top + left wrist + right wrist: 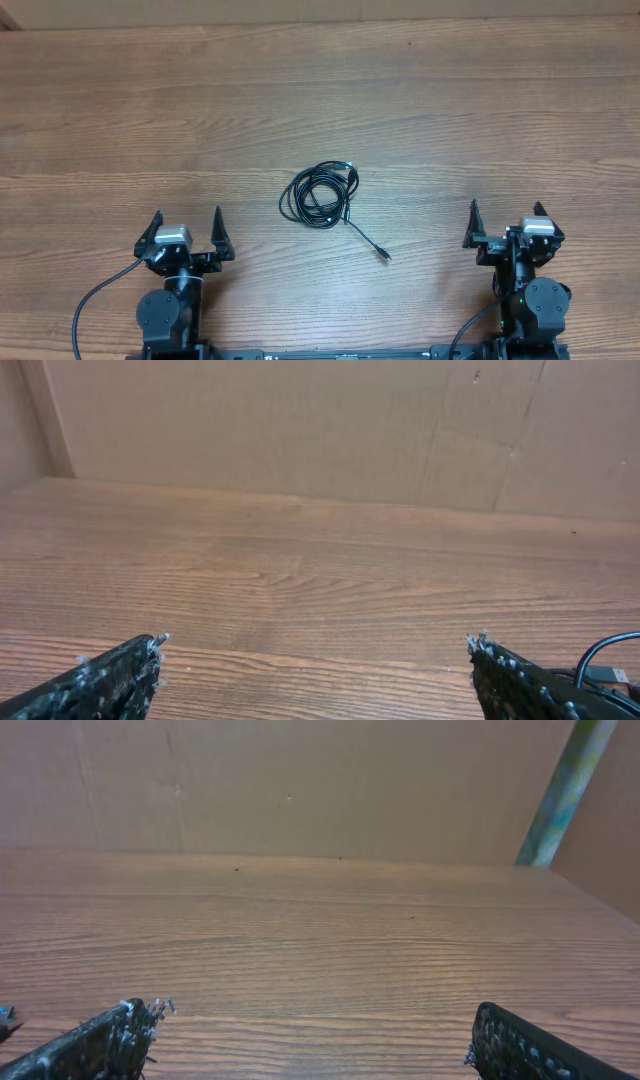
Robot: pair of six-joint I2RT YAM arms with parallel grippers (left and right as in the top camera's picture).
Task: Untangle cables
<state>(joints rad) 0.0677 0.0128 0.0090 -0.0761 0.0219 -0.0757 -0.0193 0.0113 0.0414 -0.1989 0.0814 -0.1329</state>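
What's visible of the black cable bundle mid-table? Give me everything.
The cables are thin, black, flexible-looking cords wound into one loose, roughly round coil of overlapping loops, lying flat on the wooden table near its middle. One free tail runs out toward the robot's right, nearer the arms, ending in a small plug. The cord count cannot be told. Only the table touches them; the left gripper and right gripper stand apart, open.

Matt wood-grain table; glossy black rubbery cables.
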